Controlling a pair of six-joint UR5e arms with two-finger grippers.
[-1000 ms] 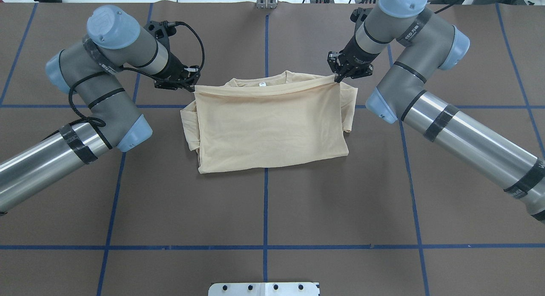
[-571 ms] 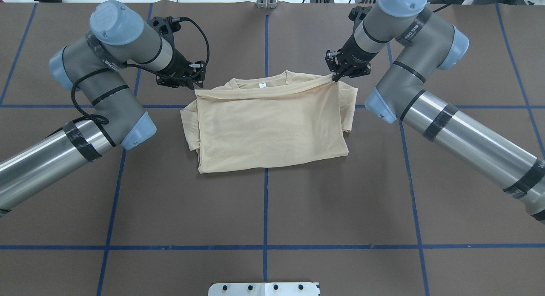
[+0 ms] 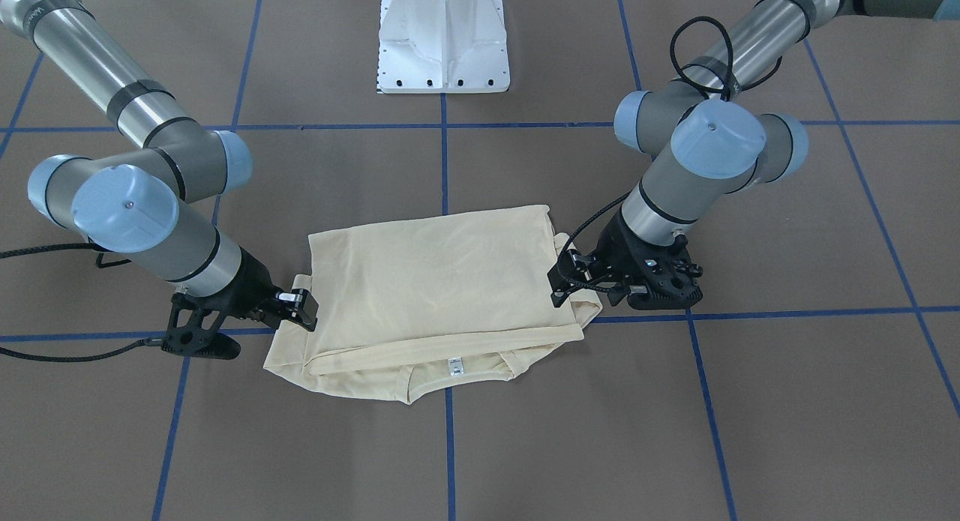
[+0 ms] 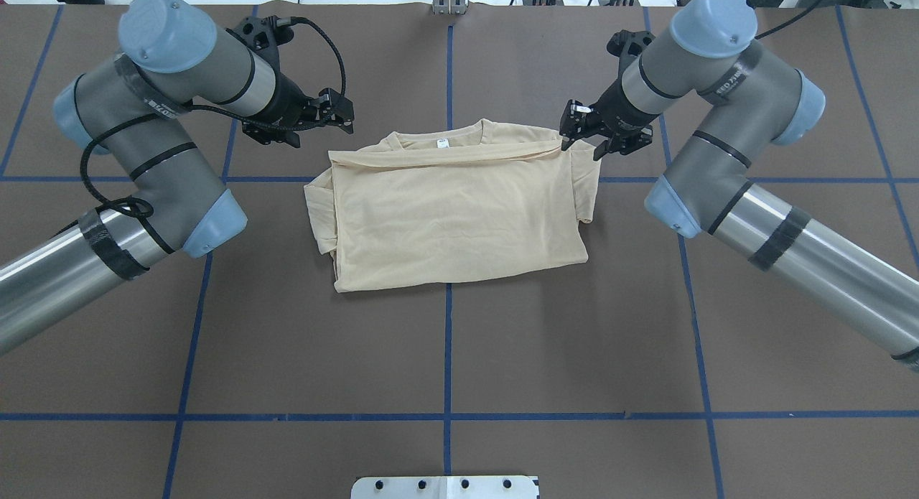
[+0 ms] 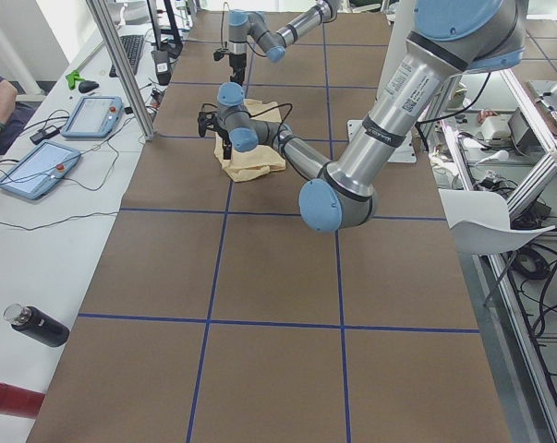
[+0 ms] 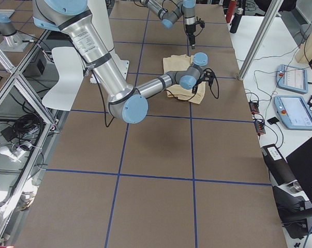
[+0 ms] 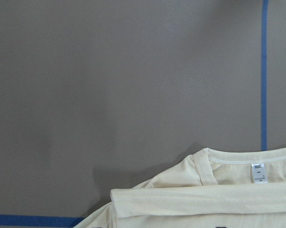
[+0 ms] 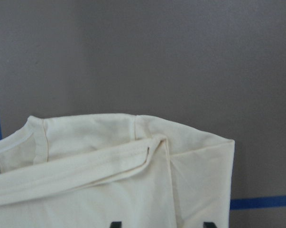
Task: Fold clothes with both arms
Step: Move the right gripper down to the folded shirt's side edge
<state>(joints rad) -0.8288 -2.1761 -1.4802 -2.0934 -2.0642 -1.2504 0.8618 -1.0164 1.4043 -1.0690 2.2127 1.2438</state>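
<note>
The cream-yellow T-shirt [image 4: 452, 219] lay folded into a rough rectangle on the brown table [image 4: 445, 355], between the two pincers, with its collar edge on the side nearest them. The left pincer [image 4: 343, 113] hung released, its jaws spread and empty, clear of the cloth; the shirt's nearest folded corner lay just beside and below its tips, and the left wrist view showed that corner and the collar low in the picture, with bare table beyond. The right pincer [image 4: 580, 136] was also released, its jaws apart over the opposite corner of the folded hem. In the right wrist view its two black fingertips [image 8: 115, 224] stood wide apart at the bottom edge with cloth under them; whether they touched the fabric could not be told. A doubled band of hem ran from one pincer's corner to the other's, just short of the collar, and the small white neck label [image 4: 442, 143] showed about midway between the pincers. Folded sleeve edges stuck out at both sides, below each pincer.
</note>
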